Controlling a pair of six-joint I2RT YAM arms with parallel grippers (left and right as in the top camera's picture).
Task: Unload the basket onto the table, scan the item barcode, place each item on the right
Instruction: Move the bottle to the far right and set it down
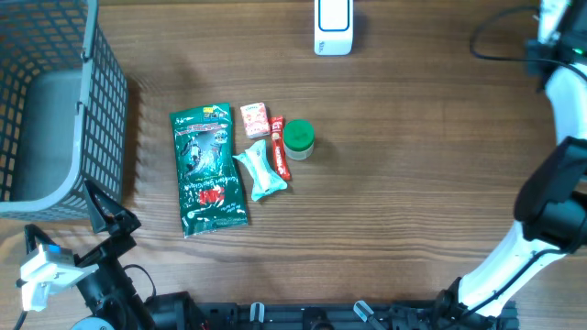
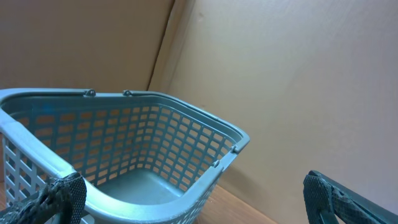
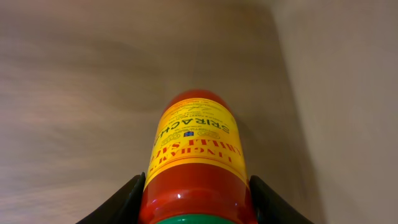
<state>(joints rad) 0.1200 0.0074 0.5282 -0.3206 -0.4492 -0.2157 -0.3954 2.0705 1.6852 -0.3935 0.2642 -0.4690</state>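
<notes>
Right claw (image 3: pixel 196 202) grasping sriracha bottle (image 3: pixel 194 149); barcode unseen; carry bottle off to the right, let go. Left claw (image 1: pixel 108 213) released, idle.

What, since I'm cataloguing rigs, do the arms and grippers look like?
The left arm is black, with a white module near its wrist bearing a blue patch. The left gripper has dark, rough-textured fingers. The right arm has white links and black joints, and a black cable loops by its top. The right gripper has black fingers.
</notes>
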